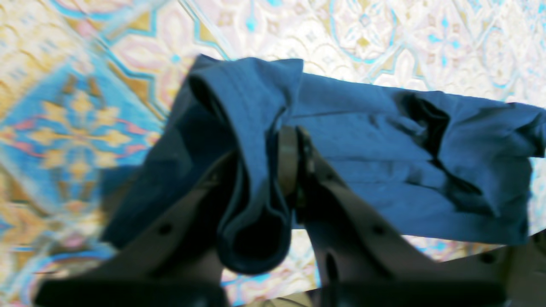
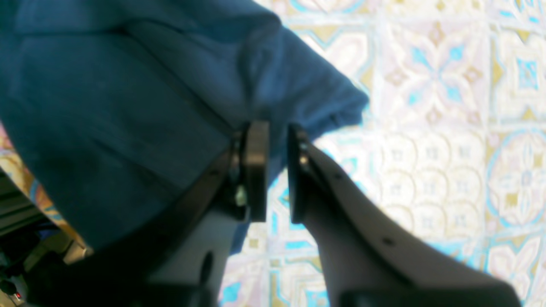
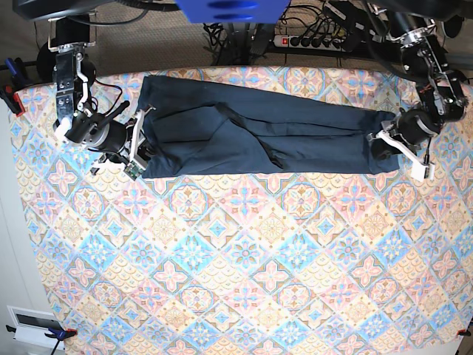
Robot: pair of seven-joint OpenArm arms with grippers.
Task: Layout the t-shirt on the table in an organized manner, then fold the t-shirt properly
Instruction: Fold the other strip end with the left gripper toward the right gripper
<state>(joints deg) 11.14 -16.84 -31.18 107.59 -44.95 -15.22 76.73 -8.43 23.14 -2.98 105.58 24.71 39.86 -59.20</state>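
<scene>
Under my left wrist camera, my left gripper (image 1: 277, 170) is pinched tight on a bunched fold of the plain dark navy-slate soft fabric t-shirt (image 1: 384, 170), and a loop of that cloth sags between my fingers (image 1: 286, 157); I judge that if I pull sideways this small bite could slip out, or drag the folded layers askew. Under my right wrist camera, my right gripper (image 2: 277, 170) sits at the shirt's edge with its pads (image 2: 256, 170) a narrow gap apart, tile pattern showing between them lower down; whether cloth is caught at the tips I cannot tell, and an uneven hold would let one end lag. From the base camera, the t-shirt lies as a long narrow band near the far edge of the wide tabletop in its blue, pink and cream floral-diamond cloth (image 3: 244, 259), long axis running across between my two grippers, with a crease lump mid-band that could set in.
</scene>
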